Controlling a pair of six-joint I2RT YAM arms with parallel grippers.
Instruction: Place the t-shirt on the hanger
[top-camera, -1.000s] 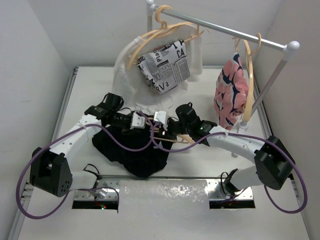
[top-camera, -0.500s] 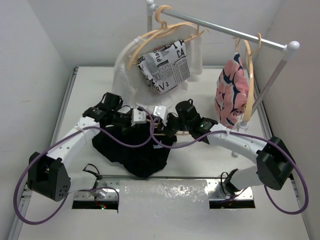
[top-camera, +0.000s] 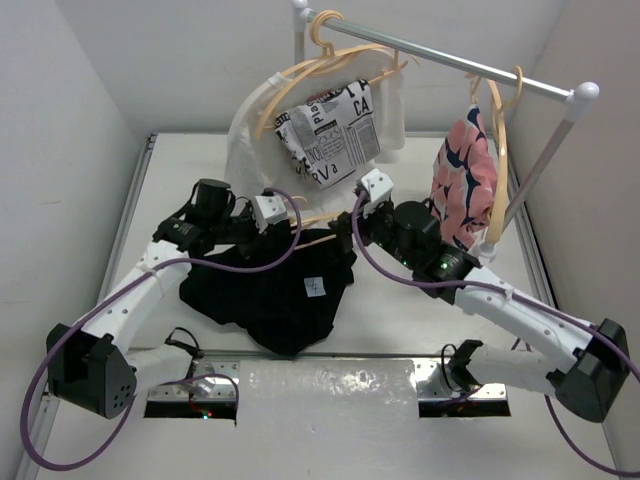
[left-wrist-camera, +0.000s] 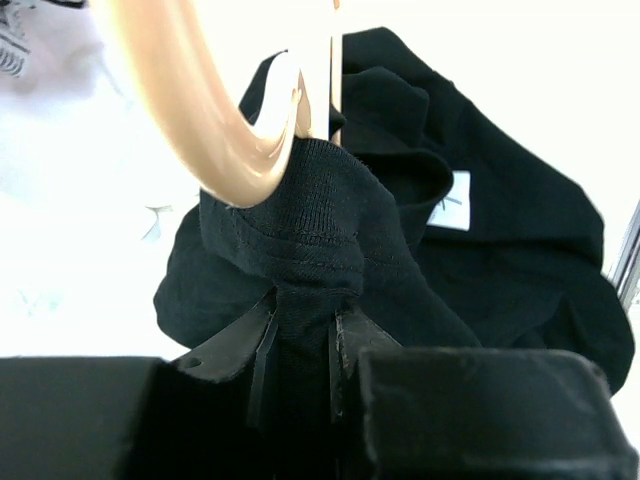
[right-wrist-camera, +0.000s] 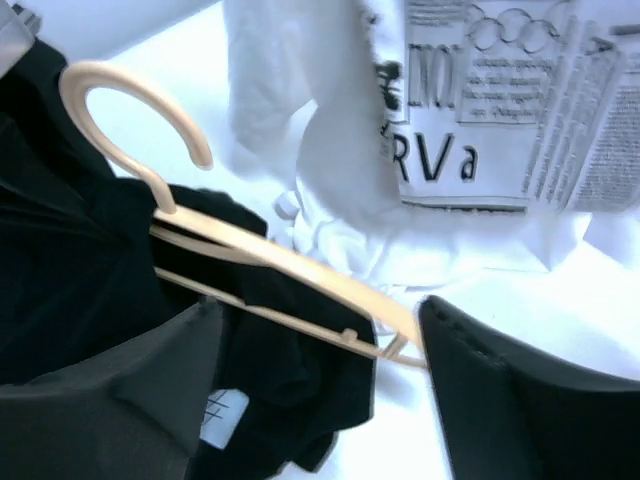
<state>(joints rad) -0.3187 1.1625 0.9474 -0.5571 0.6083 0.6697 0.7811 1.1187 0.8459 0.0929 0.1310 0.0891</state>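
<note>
The white table (top-camera: 180, 170) carries the black t-shirt (top-camera: 260, 300), heaped at 6 o'clock of the hanging newsprint-lettered garment (top-camera: 330, 130). The tan hanger (right-wrist-camera: 280, 270) lies across the shirt's 12 o'clock edge, its hook toward 10 o'clock in the right wrist view. The left gripper (left-wrist-camera: 302, 322) pinches a fold of the shirt just under the hook. The right gripper (right-wrist-camera: 318, 310) has its jaws spread wide around the hanger's arm. The white label (top-camera: 314, 287) sits at the shirt's 3 o'clock side.
</note>
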